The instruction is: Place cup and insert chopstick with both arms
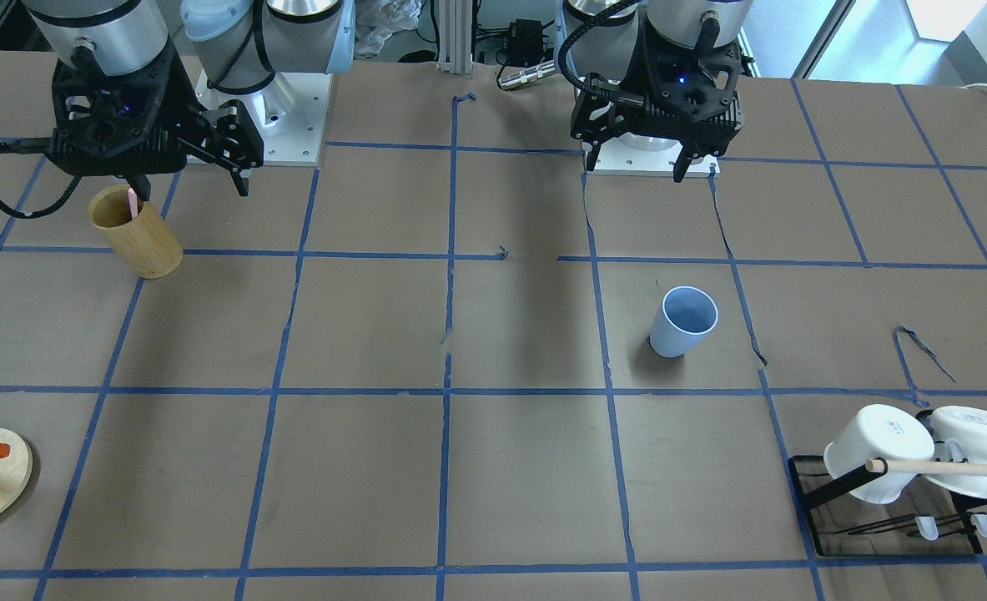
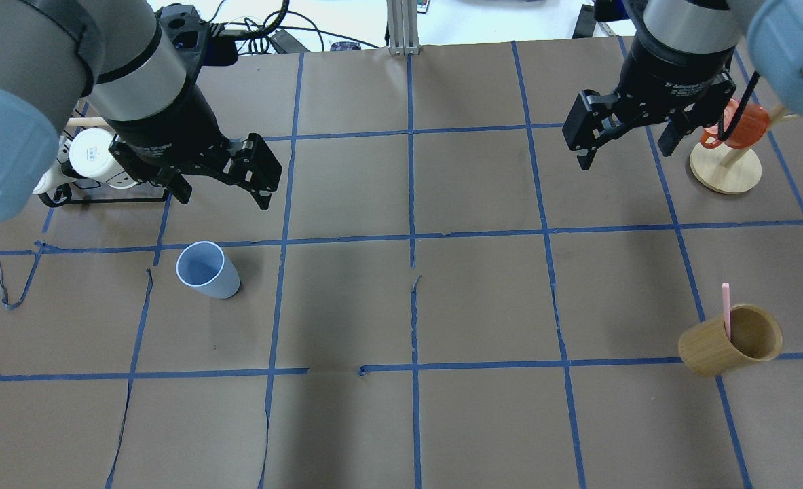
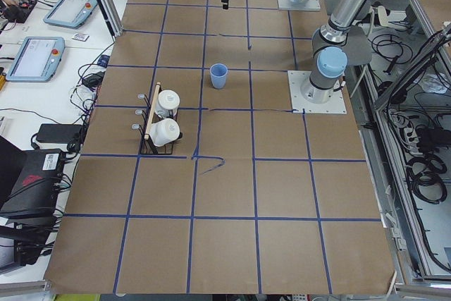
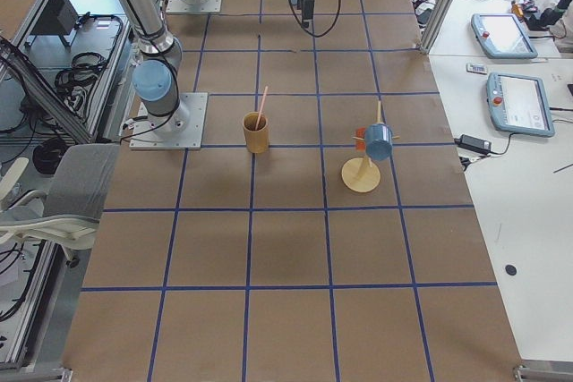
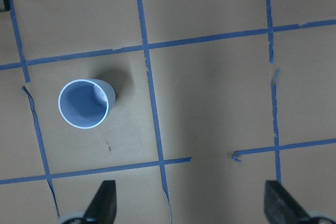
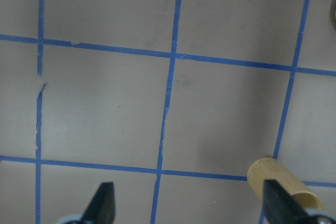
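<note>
Blue cup (image 2: pixel 208 270) is noted upright below the spread, empty left gripper (image 2: pixel 223 197), offset toward one finger; the likewise spread right gripper (image 2: pixel 624 153) is judged much farther off.

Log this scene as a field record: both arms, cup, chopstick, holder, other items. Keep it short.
left arm: left gripper raised, jaws open, empty
right arm: right gripper raised, jaws open, empty
cup: blue cup upright on the table, empty, not gripped
chopstick: pink chopstick standing in the holder
holder: bamboo holder upright on the table
other: white mugs on a black rack; orange cup on a wooden stand
</note>
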You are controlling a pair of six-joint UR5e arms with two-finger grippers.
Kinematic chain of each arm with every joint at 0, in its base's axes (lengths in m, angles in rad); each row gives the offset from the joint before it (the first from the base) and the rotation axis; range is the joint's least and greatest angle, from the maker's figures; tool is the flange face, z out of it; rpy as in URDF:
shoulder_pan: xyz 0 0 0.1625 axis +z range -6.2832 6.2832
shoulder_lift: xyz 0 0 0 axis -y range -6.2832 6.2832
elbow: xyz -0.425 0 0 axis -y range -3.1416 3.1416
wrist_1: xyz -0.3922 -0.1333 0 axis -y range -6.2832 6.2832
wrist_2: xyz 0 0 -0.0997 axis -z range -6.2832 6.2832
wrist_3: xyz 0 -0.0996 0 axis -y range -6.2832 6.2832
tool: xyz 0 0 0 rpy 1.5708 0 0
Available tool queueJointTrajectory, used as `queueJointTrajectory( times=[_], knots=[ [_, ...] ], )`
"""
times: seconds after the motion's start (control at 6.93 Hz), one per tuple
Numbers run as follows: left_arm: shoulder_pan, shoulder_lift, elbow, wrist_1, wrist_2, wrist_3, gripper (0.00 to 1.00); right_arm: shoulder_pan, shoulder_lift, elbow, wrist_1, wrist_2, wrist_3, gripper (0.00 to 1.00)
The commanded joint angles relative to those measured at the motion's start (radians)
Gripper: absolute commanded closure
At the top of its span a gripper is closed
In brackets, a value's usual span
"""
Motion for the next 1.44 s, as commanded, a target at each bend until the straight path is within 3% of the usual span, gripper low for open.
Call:
queueJointTrajectory(
  times=[0.0, 1.3],
  knots=[
    [0.001, 0.000, 0.000, 0.000, -0.001, 0.000, 0.00, 0.000, 0.000, 0.000, 0.001, 0.000, 0.002, 0.00],
    [0.030, 0.000, 0.002, 0.002, -0.002, 0.006, 0.00, 0.003, -0.002, 0.006, -0.002, -0.023, -0.011, 0.00]
  ],
)
